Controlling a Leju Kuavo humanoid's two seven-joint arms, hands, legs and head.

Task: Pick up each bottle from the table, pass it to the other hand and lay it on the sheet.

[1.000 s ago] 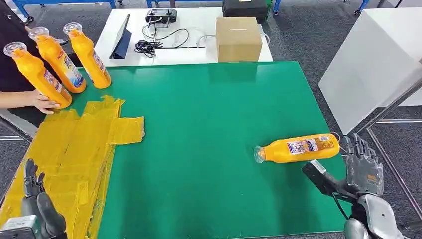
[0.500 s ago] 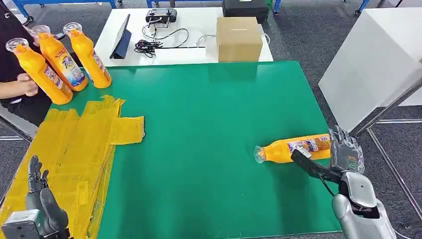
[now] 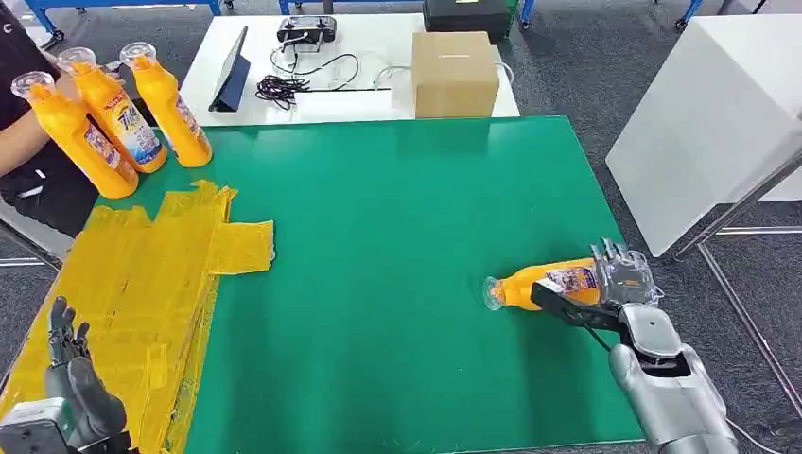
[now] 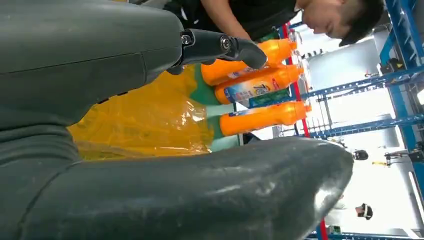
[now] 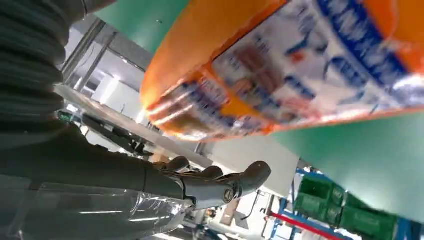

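Nearby, three upright bottles (image 3: 118, 118)

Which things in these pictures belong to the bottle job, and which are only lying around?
For the job: lying bottle, three standing bottles, yellow sheet, right hand at the lying bottle, left hand over the sheet.

Lying about: cardboard box, black cables, tablet, dark case.

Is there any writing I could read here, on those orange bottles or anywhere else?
None of it reads clearly.
Lying bottle: a label with blue print, too blurred to read, even close up in the right wrist view.
Standing bottles: blue and white labels with large characters, too small to make out.
Cardboard box: no print visible.
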